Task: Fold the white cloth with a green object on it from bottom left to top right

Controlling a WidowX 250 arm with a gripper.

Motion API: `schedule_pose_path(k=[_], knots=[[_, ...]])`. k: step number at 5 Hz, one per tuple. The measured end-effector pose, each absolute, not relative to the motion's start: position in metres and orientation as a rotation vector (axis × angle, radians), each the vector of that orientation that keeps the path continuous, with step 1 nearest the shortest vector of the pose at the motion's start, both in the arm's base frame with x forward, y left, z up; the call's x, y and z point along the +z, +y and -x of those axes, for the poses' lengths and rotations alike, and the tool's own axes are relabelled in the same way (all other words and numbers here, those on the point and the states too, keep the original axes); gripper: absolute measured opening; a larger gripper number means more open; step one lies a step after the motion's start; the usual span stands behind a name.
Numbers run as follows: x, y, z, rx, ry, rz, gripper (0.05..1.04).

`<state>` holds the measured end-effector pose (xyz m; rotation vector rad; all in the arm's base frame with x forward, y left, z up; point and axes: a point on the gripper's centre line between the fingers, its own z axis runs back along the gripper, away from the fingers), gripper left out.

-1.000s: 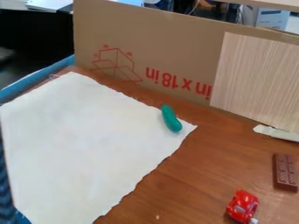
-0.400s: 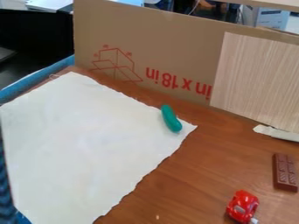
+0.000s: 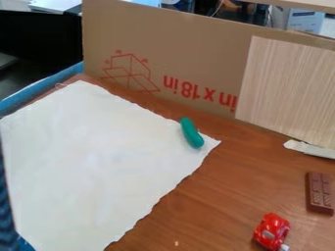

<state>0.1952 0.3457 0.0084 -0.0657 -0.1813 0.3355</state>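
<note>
The white cloth lies spread flat over the left side of the wooden table, with slightly frayed edges. Its right corner points toward the table's middle, and its lower end runs to the view's bottom edge. A green, elongated, slightly curved object rests on the cloth close to that right corner.
A red toy car and a brown chocolate bar sit on the table at the lower right. A cardboard wall with a light wood panel stands along the back.
At the left edge, a grey shape in the dark area beyond the table has shifted slightly. The cloth and the green object have stayed still.
</note>
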Motion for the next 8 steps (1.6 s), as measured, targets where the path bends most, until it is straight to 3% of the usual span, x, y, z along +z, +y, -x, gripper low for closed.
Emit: schedule_pose_path(k=[1,2,4,5,6,7,8], knots=[[0.008,0.344,-0.195,0.352,-0.177,0.079,0.978],[0.003,0.339,-0.193,0.347,-0.171,0.085,0.835],[0.004,0.332,-0.191,0.342,-0.171,0.102,0.29],[0.03,0.319,-0.194,0.319,-0.207,0.154,0.111],[0.057,0.294,-0.201,0.32,-0.224,0.225,0.056],[0.09,0.256,-0.23,0.319,-0.233,0.293,0.052],[0.098,0.207,-0.269,0.369,-0.157,0.343,0.052]])
